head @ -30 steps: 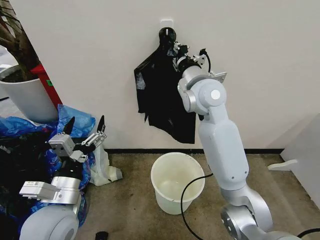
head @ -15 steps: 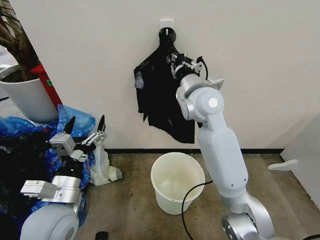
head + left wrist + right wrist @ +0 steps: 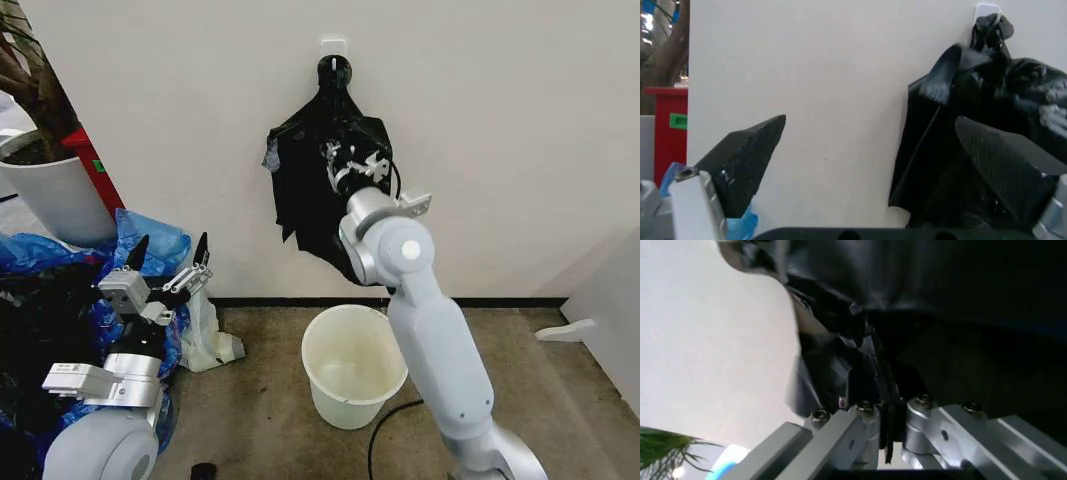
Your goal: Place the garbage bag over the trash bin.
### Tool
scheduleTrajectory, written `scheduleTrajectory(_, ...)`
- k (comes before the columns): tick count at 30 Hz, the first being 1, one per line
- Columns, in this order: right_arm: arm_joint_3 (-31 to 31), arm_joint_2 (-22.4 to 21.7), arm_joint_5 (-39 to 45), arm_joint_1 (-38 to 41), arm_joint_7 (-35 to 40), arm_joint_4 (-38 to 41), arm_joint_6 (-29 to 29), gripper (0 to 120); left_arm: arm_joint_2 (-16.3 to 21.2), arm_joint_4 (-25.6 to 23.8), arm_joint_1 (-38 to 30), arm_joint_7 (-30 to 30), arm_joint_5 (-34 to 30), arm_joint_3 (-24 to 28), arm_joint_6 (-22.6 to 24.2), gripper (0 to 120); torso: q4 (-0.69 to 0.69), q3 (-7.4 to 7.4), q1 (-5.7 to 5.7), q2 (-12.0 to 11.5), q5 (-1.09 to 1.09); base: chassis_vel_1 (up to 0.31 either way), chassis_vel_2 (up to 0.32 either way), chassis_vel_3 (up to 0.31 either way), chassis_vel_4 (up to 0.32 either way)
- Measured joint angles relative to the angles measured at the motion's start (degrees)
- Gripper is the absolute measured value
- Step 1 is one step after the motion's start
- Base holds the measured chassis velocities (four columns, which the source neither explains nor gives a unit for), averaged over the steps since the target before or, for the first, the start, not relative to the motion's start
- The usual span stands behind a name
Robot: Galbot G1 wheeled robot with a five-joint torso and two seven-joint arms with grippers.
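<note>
On the wall, the bag [image 3: 310,190] hangs from a white hook [image 3: 333,46], above and behind the bin [image 3: 355,365], which stands on the floor [image 3: 260,420] with its mouth bare. My right gripper [image 3: 340,165] is raised against the bag; its fingers [image 3: 863,385] are pressed together with black plastic pinched between them. My left gripper [image 3: 170,255] hovers low beside blue bags [image 3: 150,240], fingers [image 3: 740,155] spread wide, holding nothing.

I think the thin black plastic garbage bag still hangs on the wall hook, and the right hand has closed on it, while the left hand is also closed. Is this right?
Not fully. The left hand is open: the left wrist view shows its two black fingers spread wide apart. The rest holds: the thin black plastic garbage bag hangs from the wall hook, and the right hand is closed on it.
</note>
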Motion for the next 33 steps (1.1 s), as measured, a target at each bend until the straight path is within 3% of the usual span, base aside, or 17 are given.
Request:
scheduleTrajectory(17, 0.4, -1.0, -5.3, -22.0, -6.9, 7.8, -3.8, 0, -0.3, 0.4, 0.1, 0.9, 1.1, 0.4, -0.4, 100, 0.0, 0.0, -0.01, 0.0, 0.0, 0.0, 0.0, 0.0, 0.0)
scheduleTrajectory(33, 2.2, -0.9, -7.9, -35.3, -12.1, 10.6, -4.6, 0, 1.6, 2.9, -1.6, 2.0, 0.9, 0.3, -0.9, 100, 0.0, 0.0, 0.0, 0.0, -0.01, 0.0, 0.0, 0.0, 0.0)
